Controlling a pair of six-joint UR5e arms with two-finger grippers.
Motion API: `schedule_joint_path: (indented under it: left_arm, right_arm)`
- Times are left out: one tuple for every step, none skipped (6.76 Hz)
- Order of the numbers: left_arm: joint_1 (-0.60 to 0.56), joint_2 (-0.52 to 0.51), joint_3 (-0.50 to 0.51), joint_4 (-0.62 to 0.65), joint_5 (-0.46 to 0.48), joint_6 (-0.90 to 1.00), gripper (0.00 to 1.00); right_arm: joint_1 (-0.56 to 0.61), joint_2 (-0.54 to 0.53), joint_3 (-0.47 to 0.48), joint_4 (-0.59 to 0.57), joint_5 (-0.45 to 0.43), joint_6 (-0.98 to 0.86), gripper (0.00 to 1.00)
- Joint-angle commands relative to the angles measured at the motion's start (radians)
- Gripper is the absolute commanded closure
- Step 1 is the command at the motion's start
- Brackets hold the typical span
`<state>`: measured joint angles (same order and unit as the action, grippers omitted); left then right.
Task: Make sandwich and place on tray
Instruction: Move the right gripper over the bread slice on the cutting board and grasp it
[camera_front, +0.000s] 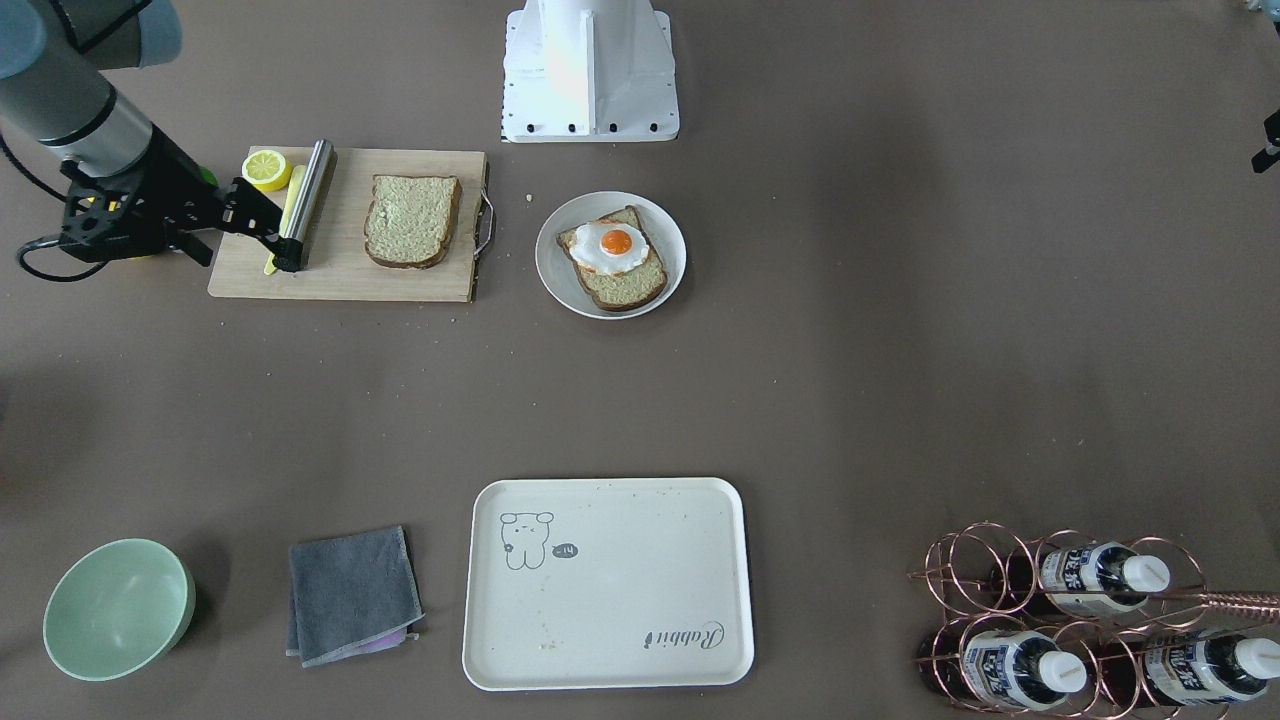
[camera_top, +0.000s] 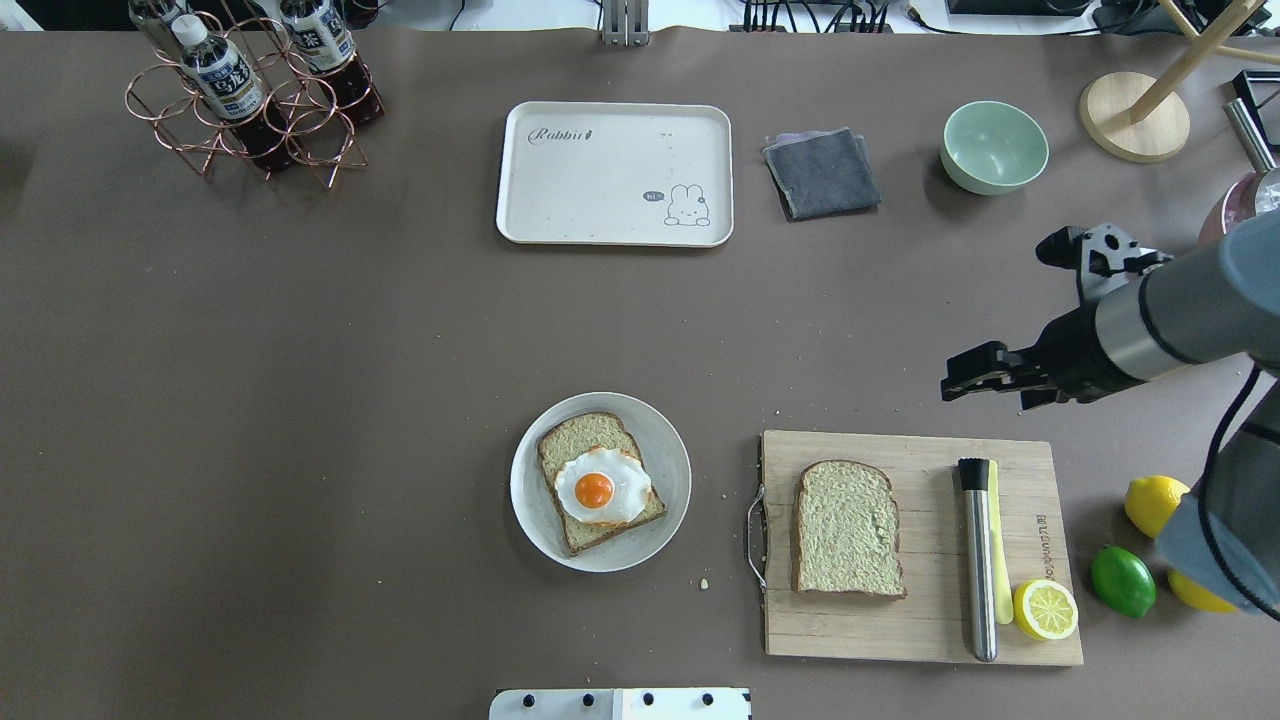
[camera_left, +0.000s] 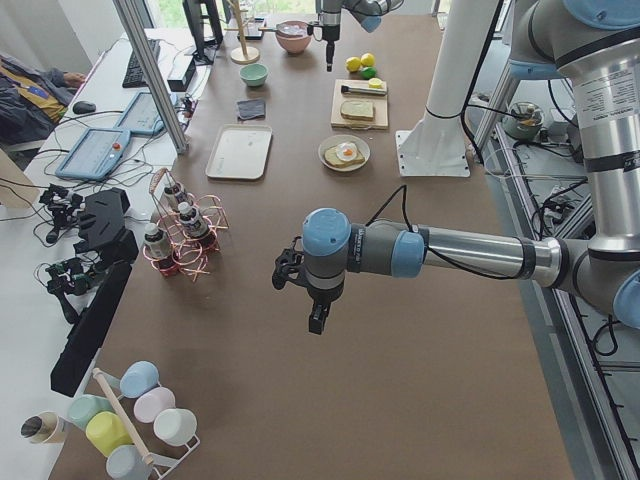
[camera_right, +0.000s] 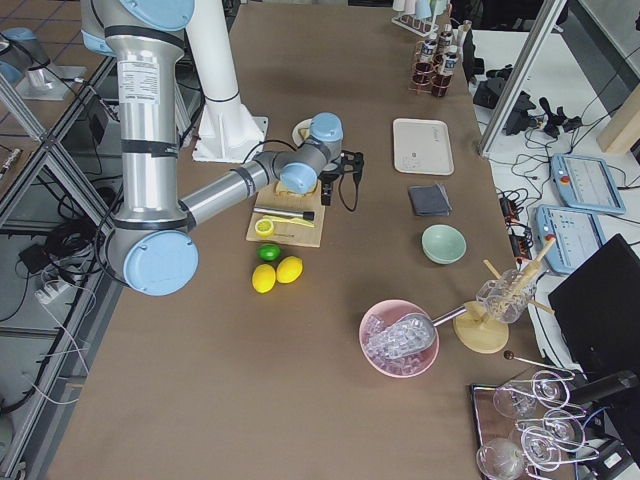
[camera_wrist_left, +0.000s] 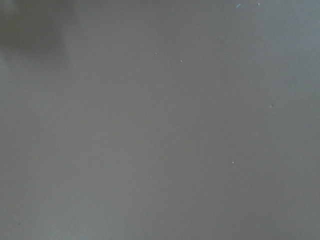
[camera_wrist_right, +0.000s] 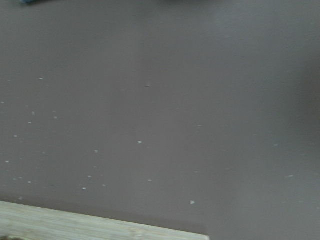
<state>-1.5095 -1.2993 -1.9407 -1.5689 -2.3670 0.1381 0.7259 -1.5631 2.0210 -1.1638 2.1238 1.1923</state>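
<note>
The sandwich is in two parts. One bread slice (camera_top: 848, 528) lies on the wooden cutting board (camera_top: 930, 640). The other slice (camera_top: 570, 440), with the fried egg (camera_top: 597, 489) on top, lies on the round white plate (camera_top: 672, 440). The cream tray (camera_top: 600, 190) sits bare at the far side, also seen in the front-facing view (camera_front: 620, 600). My right gripper (camera_top: 950, 383) hangs above the table just past the board's far edge and is open and empty. My left gripper (camera_left: 316, 320) hovers over bare table far to the left; I cannot tell whether it is open or shut.
A steel rod-like tool (camera_top: 978, 560), a yellow strip and a half lemon (camera_top: 1045, 609) lie on the board's right part. A lime (camera_top: 1122, 580) and lemons sit beside it. A green bowl (camera_top: 995, 147), a grey cloth (camera_top: 822, 172) and a bottle rack (camera_top: 250, 100) stand at the far side.
</note>
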Motion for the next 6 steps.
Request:
schedule_joint_path:
  left_arm:
    - [0.000,-0.002,0.000,0.000,0.000,0.000,0.02]
    - [0.000,-0.005,0.002,0.000,0.000,0.000,0.02]
    - [0.000,-0.003,-0.001,0.000,-0.001,0.000,0.02]
    - [0.000,-0.005,-0.001,0.000,-0.002,0.000,0.02]
    - [0.000,-0.005,-0.001,0.000,-0.002,0.000,0.02]
    - [0.000,-0.006,-0.001,0.000,-0.002,0.000,0.02]
  right_arm:
    - [-0.176,0.018,0.024,0.012,-0.116,0.156,0.06]
    - [-0.210,0.018,0.022,0.013,-0.116,0.179,0.10]
    - [-0.256,0.018,0.013,0.013,-0.158,0.199,0.10]
    - [-0.284,0.017,0.009,0.015,-0.188,0.214,0.12]
    - [-0.305,0.012,-0.011,0.016,-0.197,0.213,0.13]
    - [-0.315,0.009,-0.027,0.056,-0.209,0.213,0.14]
